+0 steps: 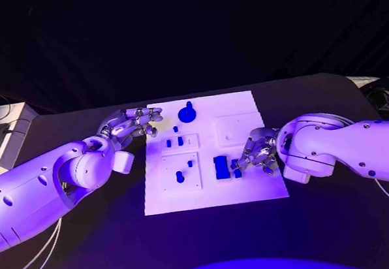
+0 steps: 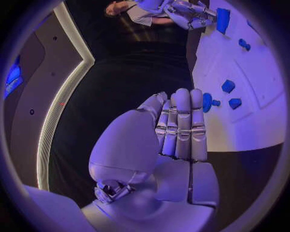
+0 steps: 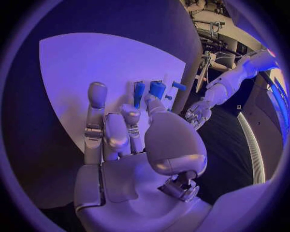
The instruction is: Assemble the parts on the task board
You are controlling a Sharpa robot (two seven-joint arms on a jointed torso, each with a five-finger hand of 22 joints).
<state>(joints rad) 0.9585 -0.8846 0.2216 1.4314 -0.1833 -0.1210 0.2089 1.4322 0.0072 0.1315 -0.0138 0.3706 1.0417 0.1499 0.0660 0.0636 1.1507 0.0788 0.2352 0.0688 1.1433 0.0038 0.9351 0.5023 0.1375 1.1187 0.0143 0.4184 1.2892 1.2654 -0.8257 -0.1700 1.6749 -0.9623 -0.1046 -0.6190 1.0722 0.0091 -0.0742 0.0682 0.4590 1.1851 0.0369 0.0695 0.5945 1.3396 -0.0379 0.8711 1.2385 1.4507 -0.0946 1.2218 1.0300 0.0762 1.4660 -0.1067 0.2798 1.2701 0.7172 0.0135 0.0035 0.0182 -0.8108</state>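
The white task board (image 1: 248,191) lies in the middle of the black table. Blue parts stand on it: a round one with a stem (image 1: 187,113), two small pegs (image 1: 169,142), two more (image 1: 179,176), and a tall block (image 1: 221,166) with a small piece (image 1: 235,166) beside it. My left hand (image 1: 137,122) hovers at the board's far left corner, fingers (image 2: 181,121) straight and together, holding nothing; the round part (image 2: 207,102) sits just past the fingertips. My right hand (image 1: 258,153) is over the board's right half, fingers loosely bent, tips close to the block (image 3: 157,88) and small piece (image 3: 139,89).
A white box with cables (image 1: 0,133) stands off the table's far left corner. Bare black tabletop (image 1: 216,237) lies between the board and me. My left arm (image 3: 226,84) shows across the board from the right hand.
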